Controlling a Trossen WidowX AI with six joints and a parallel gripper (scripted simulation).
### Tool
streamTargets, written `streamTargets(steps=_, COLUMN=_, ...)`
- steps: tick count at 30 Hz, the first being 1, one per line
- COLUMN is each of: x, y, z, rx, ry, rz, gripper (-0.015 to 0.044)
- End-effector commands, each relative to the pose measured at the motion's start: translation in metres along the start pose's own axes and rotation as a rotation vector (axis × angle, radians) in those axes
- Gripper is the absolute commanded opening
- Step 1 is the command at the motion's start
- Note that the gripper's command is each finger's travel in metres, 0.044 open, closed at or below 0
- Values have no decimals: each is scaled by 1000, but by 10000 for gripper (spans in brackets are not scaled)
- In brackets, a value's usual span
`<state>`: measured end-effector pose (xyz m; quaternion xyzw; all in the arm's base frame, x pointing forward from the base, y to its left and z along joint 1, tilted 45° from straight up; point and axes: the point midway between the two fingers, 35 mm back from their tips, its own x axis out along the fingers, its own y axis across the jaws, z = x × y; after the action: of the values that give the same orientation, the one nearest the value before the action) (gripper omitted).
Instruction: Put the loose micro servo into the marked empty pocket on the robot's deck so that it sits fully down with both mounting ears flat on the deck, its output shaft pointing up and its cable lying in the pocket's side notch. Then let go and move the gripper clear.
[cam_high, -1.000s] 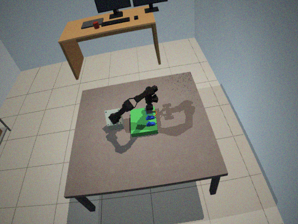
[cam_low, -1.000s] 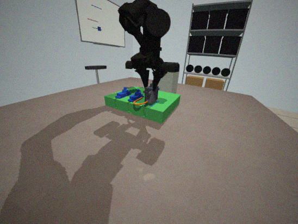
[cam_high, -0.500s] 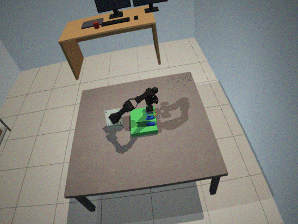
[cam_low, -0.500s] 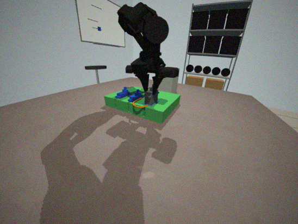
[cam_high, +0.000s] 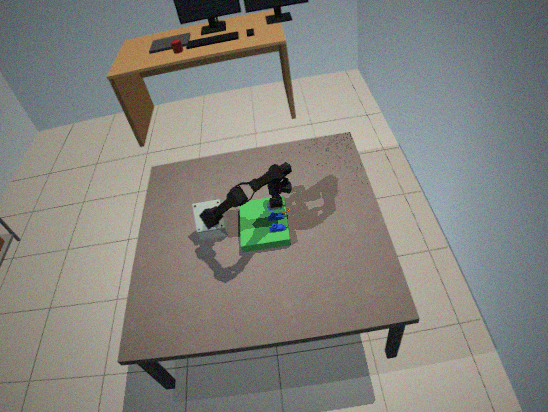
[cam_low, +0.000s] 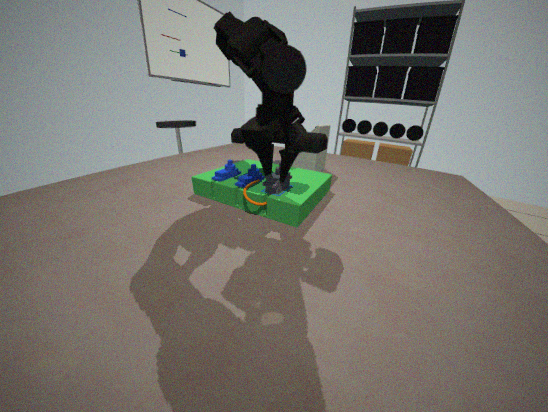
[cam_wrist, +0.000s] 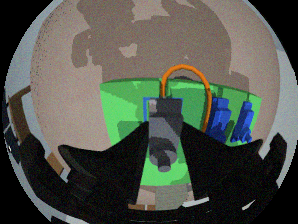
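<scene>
The loose micro servo (cam_low: 276, 185) (cam_wrist: 165, 125) is dark grey, upright, its round shaft end up. My gripper (cam_low: 277, 176) is shut on it over the marked pocket at one end of the green deck (cam_high: 252, 239) (cam_low: 312, 181) (cam_wrist: 113, 101). The servo's lower part is at deck level, inside or just over the blue pocket outline (cam_wrist: 145, 107). Whether both ears lie flat I cannot tell. The orange cable (cam_low: 245, 196) (cam_wrist: 183, 66) leaves at the deck's side edge near the notch and loops out past that edge, back towards the blue servos. How deep it lies in the notch is unclear.
Two blue servos (cam_high: 277, 228) (cam_low: 226, 172) (cam_wrist: 244, 122) stand in the deck beside the pocket, the closer one a short way from my fingers. The arm's pale base plate (cam_high: 200, 209) is beside the deck on the brown table (cam_high: 280, 295). A desk (cam_high: 131, 55) stands beyond.
</scene>
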<state>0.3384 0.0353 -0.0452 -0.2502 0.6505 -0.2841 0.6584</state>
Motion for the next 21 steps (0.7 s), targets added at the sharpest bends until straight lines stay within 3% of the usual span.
streamTargets(steps=1, x=3, y=0, z=0, rx=-6, ry=-5, rz=-4, gripper=0)
streamTargets(steps=14, x=17, y=0, z=0, rx=-6, ry=-5, rz=-5, gripper=0)
streamTargets(steps=21, x=16, y=0, z=-1, rx=-6, ry=-5, rz=-5, gripper=184)
